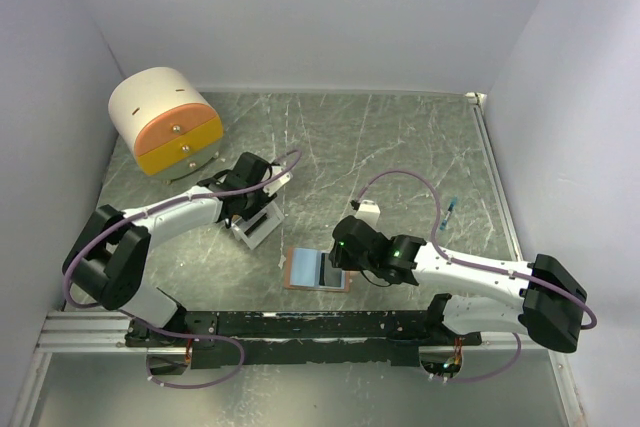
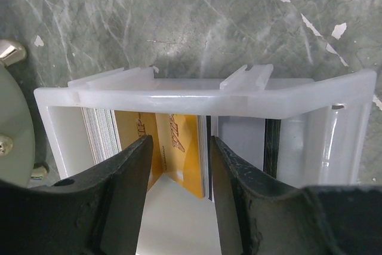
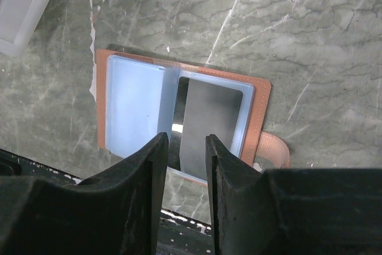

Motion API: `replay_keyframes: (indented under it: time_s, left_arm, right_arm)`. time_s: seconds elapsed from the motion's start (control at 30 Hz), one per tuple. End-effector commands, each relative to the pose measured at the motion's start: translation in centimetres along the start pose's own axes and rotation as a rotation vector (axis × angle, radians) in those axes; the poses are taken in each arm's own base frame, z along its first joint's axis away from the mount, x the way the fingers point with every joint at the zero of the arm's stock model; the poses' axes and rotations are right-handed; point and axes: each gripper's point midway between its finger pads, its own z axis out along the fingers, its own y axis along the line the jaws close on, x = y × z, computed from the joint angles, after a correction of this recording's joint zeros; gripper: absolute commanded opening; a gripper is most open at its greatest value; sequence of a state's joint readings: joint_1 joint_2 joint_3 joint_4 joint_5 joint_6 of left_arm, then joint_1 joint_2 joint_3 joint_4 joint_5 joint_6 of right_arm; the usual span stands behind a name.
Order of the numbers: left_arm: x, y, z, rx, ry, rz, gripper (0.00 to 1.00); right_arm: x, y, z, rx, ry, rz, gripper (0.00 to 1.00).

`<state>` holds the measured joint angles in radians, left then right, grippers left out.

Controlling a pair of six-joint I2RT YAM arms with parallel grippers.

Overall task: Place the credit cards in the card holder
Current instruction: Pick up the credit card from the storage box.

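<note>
The card holder (image 1: 318, 269) lies open on the table, salmon-brown outside and pale blue inside (image 3: 131, 106). A dark grey card (image 3: 209, 123) sits in its right half. My right gripper (image 3: 185, 147) hovers over the holder's near edge, open, with nothing between its fingers. The other credit cards stand on edge in a small white open box (image 2: 197, 97): yellow ones (image 2: 179, 147), pale ones (image 2: 100, 135) and a dark one (image 2: 272, 141). My left gripper (image 2: 180, 150) reaches into that box, open, its fingertips either side of the yellow cards and clear of them.
A round cream-and-orange drawer unit (image 1: 165, 119) stands at the back left. A thin blue-tipped stick (image 1: 450, 209) lies right of centre. A black rail (image 1: 300, 325) runs along the near edge. Walls close in three sides.
</note>
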<state>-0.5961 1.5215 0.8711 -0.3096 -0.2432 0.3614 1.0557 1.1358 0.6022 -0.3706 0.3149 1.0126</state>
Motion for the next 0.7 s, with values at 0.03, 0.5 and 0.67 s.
replay_keyframes:
  time_s: [0.03, 0.5, 0.67]
  left_arm:
    - [-1.0, -0.5, 0.1, 0.036, -0.073, -0.001, 0.55]
    - [0.4, 0.2, 1.1, -0.024, -0.023, 0.031, 0.55]
    - [0.5, 1.0, 1.1, -0.069, -0.007, 0.038, 0.52]
  right_arm:
    - [-0.8, 0.3, -0.2, -0.005, -0.034, -0.001, 0.33]
    - [-0.7, 0.2, -0.2, -0.004, -0.035, 0.000, 0.32]
    - [-1.0, 0.1, -0.5, -0.001, -0.045, -0.002, 0.32]
